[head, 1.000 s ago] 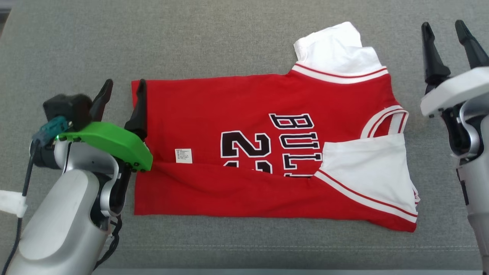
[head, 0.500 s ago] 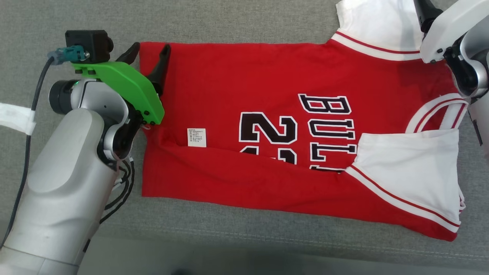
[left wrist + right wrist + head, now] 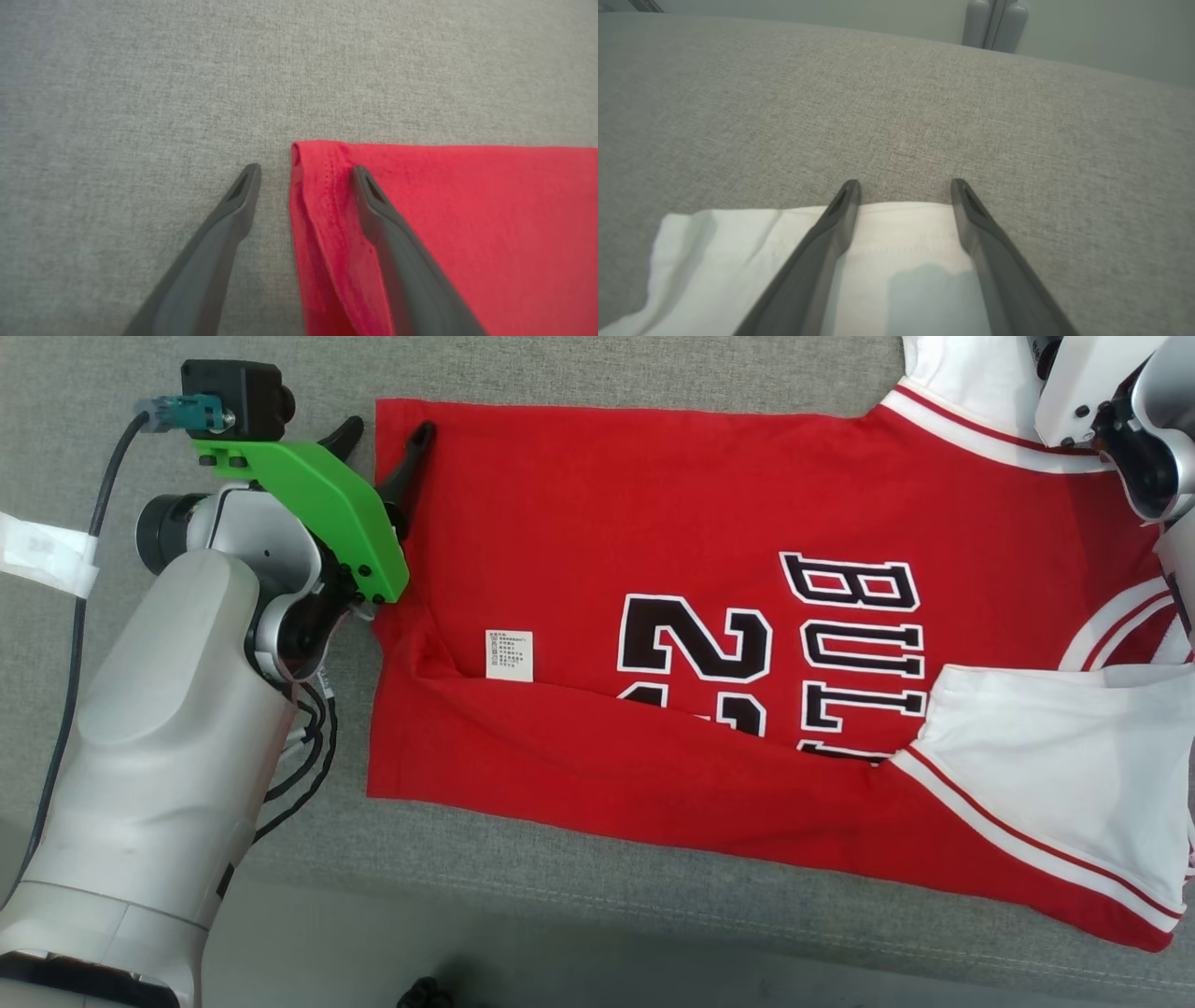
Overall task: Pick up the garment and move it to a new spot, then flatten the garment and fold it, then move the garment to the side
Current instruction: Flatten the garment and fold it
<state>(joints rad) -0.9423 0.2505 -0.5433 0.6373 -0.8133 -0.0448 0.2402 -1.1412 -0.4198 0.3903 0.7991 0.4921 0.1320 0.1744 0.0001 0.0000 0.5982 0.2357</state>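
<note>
Two grippers, both spread to full width and holding nothing. Left gripper [image 3: 306, 169] straddling the far left hem corner [image 3: 299, 154] of the garment [image 3: 653, 616]: one finger over the grey cushion [image 3: 607, 905] just outside the edge, the other over the red cloth. Right gripper [image 3: 904, 182] poised above the white sleeve [image 3: 738, 252], tips at its far edge; touching the cloth or not, cannot tell.

Lies spread on the cushion, with the near long edge folded up over the lower part of the number and lettering, and the other sleeve [image 3: 1055, 756] folded in over the chest at the right.

Looks light, thin and limp: no stiffness to carry a fold, likely to sag, slide and bunch if lifted from a single point. Not fragile. Probably best pinched at the far left corner, where the hem doubles, and at the sleeve or shoulder edge on the far right, then raised evenly to keep the far edge taut.

Runs long axis left to right across the head view: hem toward the robot's left, collar and sleeves toward its right, letter tops toward the collar end.
</note>
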